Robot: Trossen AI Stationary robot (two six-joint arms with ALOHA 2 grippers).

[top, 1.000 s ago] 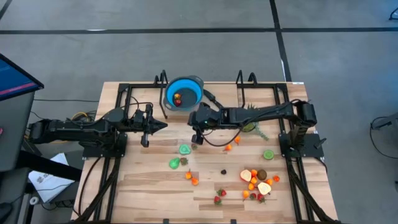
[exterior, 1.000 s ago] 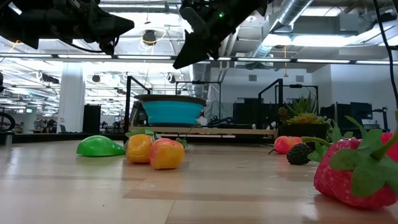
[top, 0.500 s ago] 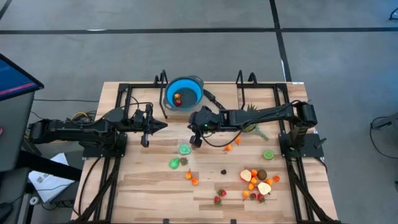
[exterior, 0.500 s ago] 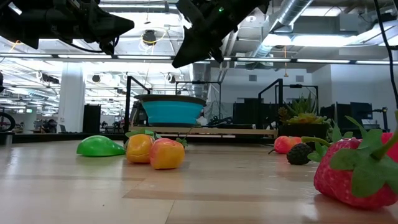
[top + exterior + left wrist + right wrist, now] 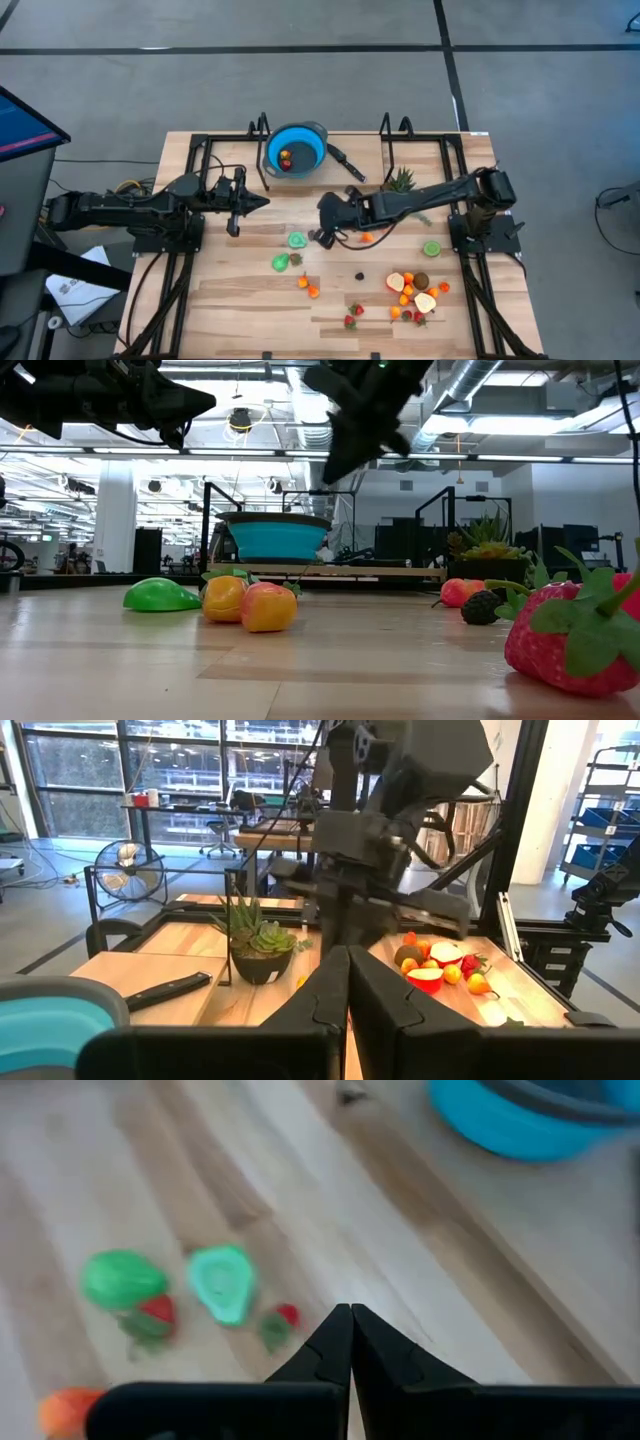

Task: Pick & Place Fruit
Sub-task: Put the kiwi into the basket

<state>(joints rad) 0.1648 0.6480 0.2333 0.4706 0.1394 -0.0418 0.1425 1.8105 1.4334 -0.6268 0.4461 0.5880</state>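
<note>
The right fingers (image 5: 350, 1342) are pressed tight together and nothing is held in them. In the high view the right fingers (image 5: 322, 236) are seen over the middle of the worktop (image 5: 230, 300), lifted off the wood. Just past the tips, a small red berry (image 5: 288, 1315) and a pale green cut piece (image 5: 222, 1284) are seen, with a round green fruit (image 5: 120, 1278) a bit farther on. The green cut piece (image 5: 297, 240) lies just beside the tips, on the side toward the left arm. It looks longer one way than the other, with its long side pointing roughly along the reach of the arm.

The left fingers (image 5: 348, 982) are shut too, and nothing is held. The left arm (image 5: 150, 205) is parked near its own edge of the worktop, farther from the green piece than the right arm is.

The blue bowl (image 5: 295, 150) is at the back edge, with some fruit already inside. Most of the other fruit is piled in a heap (image 5: 412, 292) near the front corner on the right arm's side.

The fingers would likely have to be opened before anything is picked. Bare wood is left around the green pieces, so there is room to come down. The spiky plant (image 5: 400, 182) stands close to the right arm, and it could be bumped.
</note>
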